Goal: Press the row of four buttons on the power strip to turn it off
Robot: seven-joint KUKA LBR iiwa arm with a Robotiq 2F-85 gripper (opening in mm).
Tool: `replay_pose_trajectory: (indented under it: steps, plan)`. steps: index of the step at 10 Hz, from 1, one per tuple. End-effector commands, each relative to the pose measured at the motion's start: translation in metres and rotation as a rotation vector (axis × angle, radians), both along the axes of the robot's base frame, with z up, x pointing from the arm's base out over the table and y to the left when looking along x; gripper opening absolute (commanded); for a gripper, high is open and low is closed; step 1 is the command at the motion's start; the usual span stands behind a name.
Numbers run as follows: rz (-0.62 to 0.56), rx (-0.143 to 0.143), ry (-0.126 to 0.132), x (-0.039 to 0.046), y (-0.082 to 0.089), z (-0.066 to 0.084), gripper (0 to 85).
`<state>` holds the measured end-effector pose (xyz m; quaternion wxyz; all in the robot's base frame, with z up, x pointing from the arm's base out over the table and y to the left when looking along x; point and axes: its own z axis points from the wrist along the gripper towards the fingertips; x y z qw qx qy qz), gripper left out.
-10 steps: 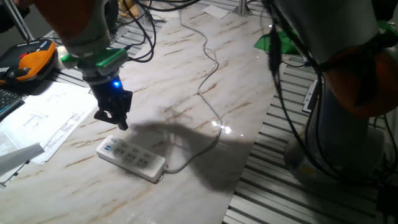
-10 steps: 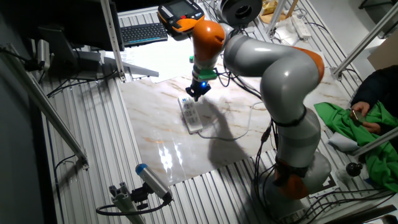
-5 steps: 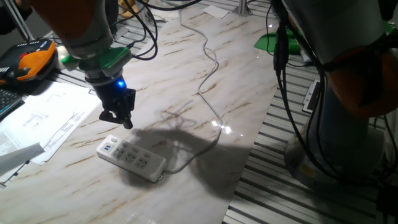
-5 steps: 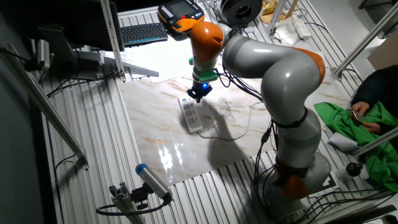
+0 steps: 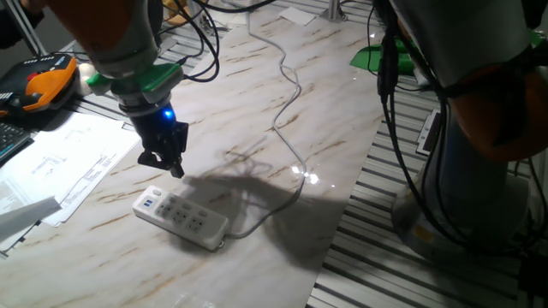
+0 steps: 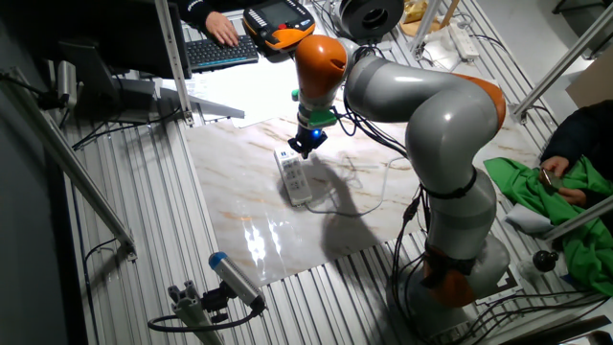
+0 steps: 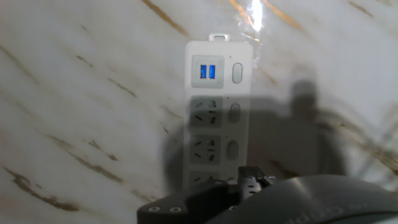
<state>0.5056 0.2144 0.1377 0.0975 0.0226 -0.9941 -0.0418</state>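
The white power strip [image 5: 181, 215] lies flat on the marbled table, its blue-marked end toward the papers. In the other fixed view the power strip [image 6: 295, 177] sits just below the hand. The hand view looks straight down on the power strip [image 7: 217, 118]. Three dull oval buttons of the row of four buttons [image 7: 234, 112] run along its right edge. The strip's lower part is hidden behind the hand. My gripper [image 5: 163, 162] hovers above the strip's blue end, clear of it. Its dark tip [image 7: 252, 182] shows low in the hand view. No view shows a gap between the fingertips.
The strip's thin cable [image 5: 291, 103] snakes across the table toward the back. Papers [image 5: 60, 162] and an orange pendant [image 5: 38, 81] lie at the left. A person's hand rests on a keyboard [image 6: 218, 43]. Green cloth [image 6: 536, 201] lies at the right. Slatted metal framing [image 5: 377, 248] borders the tabletop.
My gripper has drifted a little to the right above the strip's blue end. A person's hand has come onto the keyboard. The strip has not moved.
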Motion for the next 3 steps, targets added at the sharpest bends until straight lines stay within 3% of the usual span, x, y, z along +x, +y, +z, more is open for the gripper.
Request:
replay_pose_trajectory:
  steps: [1, 3]
  plan:
    - [-0.004, 0.007, 0.007, -0.0021, 0.0007, -0.0012, 0.0]
    - [-0.005, -0.006, -0.011, -0.0022, 0.0014, -0.0018, 0.0]
